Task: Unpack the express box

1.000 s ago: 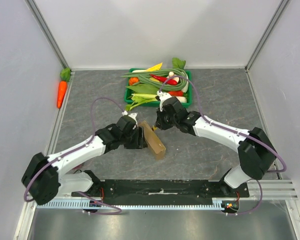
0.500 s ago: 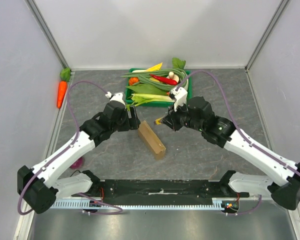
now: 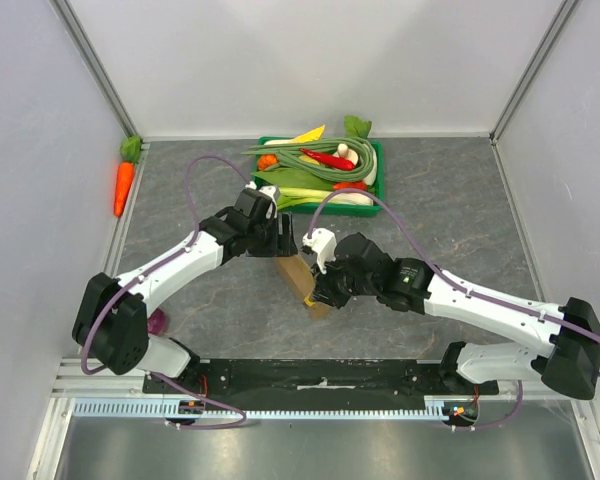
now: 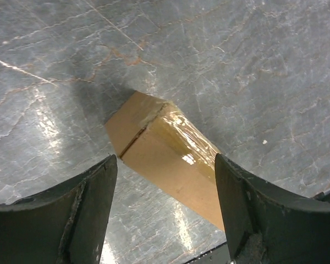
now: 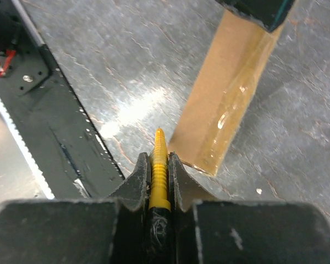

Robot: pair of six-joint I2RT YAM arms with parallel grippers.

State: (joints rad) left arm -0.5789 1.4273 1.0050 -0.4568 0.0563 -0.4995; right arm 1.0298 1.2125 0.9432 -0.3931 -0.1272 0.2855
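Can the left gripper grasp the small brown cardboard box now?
Not yet. The open left gripper is still too high above the far end of the small brown cardboard box, nothing between its fingers; the right gripper is at the other end.

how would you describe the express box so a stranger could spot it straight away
On the grey stone-look table, look near the middle, just below the green tray of vegetables in the top view. The express box lies there on a slant: a small, long, plain brown cardboard carton with shiny clear tape along its top. It is the only brown, square-edged thing there.
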